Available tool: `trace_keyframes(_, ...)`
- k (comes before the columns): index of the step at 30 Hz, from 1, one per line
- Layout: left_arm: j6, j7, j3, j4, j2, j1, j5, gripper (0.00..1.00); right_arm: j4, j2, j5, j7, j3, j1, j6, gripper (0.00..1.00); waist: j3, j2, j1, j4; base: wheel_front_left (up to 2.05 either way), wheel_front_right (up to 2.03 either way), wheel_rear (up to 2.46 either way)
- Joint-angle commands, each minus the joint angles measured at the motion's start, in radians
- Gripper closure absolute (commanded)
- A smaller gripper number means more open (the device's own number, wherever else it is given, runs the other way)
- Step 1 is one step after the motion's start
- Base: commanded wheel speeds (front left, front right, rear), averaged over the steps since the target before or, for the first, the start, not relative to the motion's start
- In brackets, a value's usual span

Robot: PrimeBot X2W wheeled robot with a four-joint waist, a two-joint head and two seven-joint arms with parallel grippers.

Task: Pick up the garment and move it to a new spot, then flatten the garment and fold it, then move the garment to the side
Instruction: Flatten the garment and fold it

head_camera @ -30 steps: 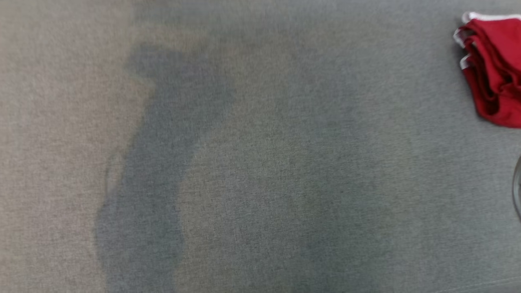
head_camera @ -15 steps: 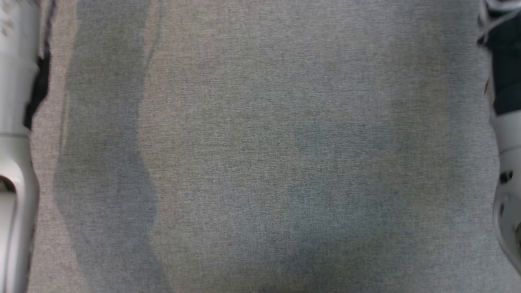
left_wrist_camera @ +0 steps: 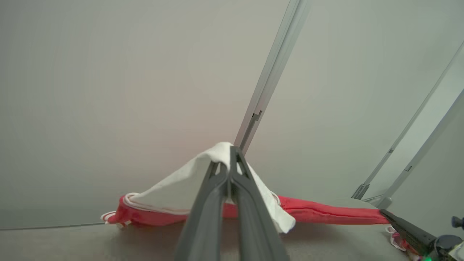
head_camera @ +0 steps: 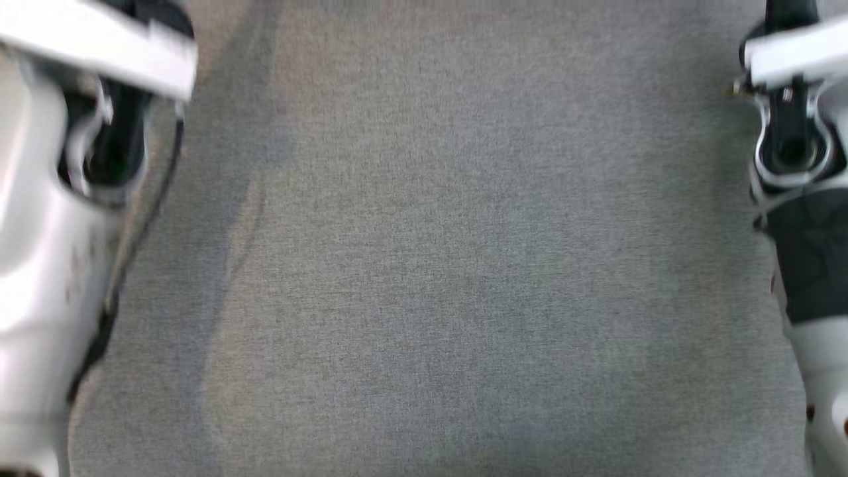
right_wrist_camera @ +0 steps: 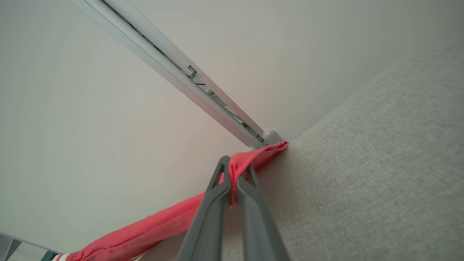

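Observation:
The garment (left_wrist_camera: 326, 214) is red with white trim and a white part (left_wrist_camera: 174, 192). It stretches low over the grey cloth surface in the left wrist view. My left gripper (left_wrist_camera: 229, 154) is shut on the white part, which rises to a peak at the fingertips. In the right wrist view my right gripper (right_wrist_camera: 232, 166) is shut on a red edge of the garment (right_wrist_camera: 163, 221), which runs taut toward the lower left. My pale left forearm (head_camera: 40, 265) and right forearm (head_camera: 808, 278) stand at the sides of the head view.
A grey fabric-covered surface (head_camera: 424, 265) spreads between the two arms. Behind it is a pale wall with slanting metal rails (left_wrist_camera: 268, 83) (right_wrist_camera: 174, 72). A dark finger of the other arm (left_wrist_camera: 409, 232) lies at the lower right of the left wrist view.
The head camera has moved: the red garment that showed at the upper right a second ago has left the picture, and both forearms have come in at the sides.

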Motion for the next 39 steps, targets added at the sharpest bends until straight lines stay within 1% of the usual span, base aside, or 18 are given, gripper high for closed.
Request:
trace_keyframes(1,0.011,-0.011,0.01,-0.029,0.01,0.046,-0.016,1.0,-0.019,-0.015,0.002,-0.017,0.008,0.038,0.002,1.0,-0.032,0.0,-0.0001,-0.006,0.0,0.0,0.0)
trace_keyframes(3,0.035,-0.026,0.021,-0.085,0.019,0.145,-0.033,1.0,-0.057,-0.021,0.017,-0.035,0.021,0.099,0.002,1.0,-0.061,0.0,-0.0001,-0.005,0.0,0.0,0.0)
trace_keyframes(6,0.066,-0.051,0.015,-0.152,0.048,0.282,-0.009,1.0,-0.108,-0.028,0.037,-0.05,0.033,0.195,0.002,1.0,-0.104,0.0,-0.0001,0.0,0.0,0.0,0.0)
trace_keyframes(9,0.095,-0.074,0.024,-0.199,0.051,0.415,-0.016,1.0,-0.149,-0.03,0.046,-0.06,0.045,0.284,0.002,1.0,-0.145,0.0,-0.0001,0.006,0.0,0.0,0.0)
trace_keyframes(14,0.129,-0.1,0.058,-0.247,0.023,0.615,-0.042,1.0,-0.21,-0.034,0.051,-0.07,0.056,0.426,0.002,1.0,-0.22,0.0,-0.0001,0.018,0.0,0.0,0.0)
trace_keyframes(15,0.129,-0.1,0.058,-0.247,0.023,0.615,-0.042,1.0,-0.21,-0.034,0.051,-0.07,0.056,0.426,0.002,1.0,-0.22,0.0,-0.0001,0.018,0.0,0.0,0.0)
trace_keyframes(16,0.133,-0.104,0.061,-0.256,0.016,0.651,-0.042,1.0,-0.222,-0.036,0.051,-0.071,0.054,0.453,0.002,1.0,-0.235,0.0,-0.0001,0.022,0.0,0.0,0.0)
trace_keyframes(17,0.137,-0.106,0.061,-0.263,0.009,0.684,-0.036,1.0,-0.236,-0.037,0.052,-0.072,0.051,0.48,0.002,1.0,-0.251,0.0,-0.0001,0.026,0.0,0.0,0.0)
trace_keyframes(18,0.141,-0.107,0.043,-0.272,0.003,0.744,-0.008,1.0,-0.261,-0.041,0.046,-0.074,0.038,0.538,0.002,1.0,-0.282,0.0,-0.0001,0.038,0.0,0.0,0.0)
trace_keyframes(21,0.15,-0.11,0.014,-0.279,-0.003,0.82,0.025,1.0,-0.311,-0.035,0.025,-0.073,0.002,0.626,0.002,1.0,-0.324,0.0,-0.0001,0.052,0.0,0.0,0.0)
trace_keyframes(29,0.175,-0.11,-0.01,-0.327,-0.026,0.985,0.02,1.0,-0.427,0.009,-0.031,-0.072,-0.063,0.851,0.002,1.0,-0.431,0.0,-0.0001,0.076,0.0,0.0,0.0)
trace_keyframes(35,0.2,-0.096,-0.038,-0.396,-0.013,1.099,0.018,1.0,-0.479,0.034,-0.042,-0.072,-0.063,0.998,0.002,1.0,-0.501,0.0,-0.0001,0.076,0.0,0.0,0.0)
trace_keyframes(39,0.228,-0.076,-0.053,-0.464,0.006,1.172,0.017,1.0,-0.514,0.049,-0.03,-0.06,-0.076,1.09,0.002,1.0,-0.531,0.0,-0.0001,0.072,0.0,0.0,0.0)
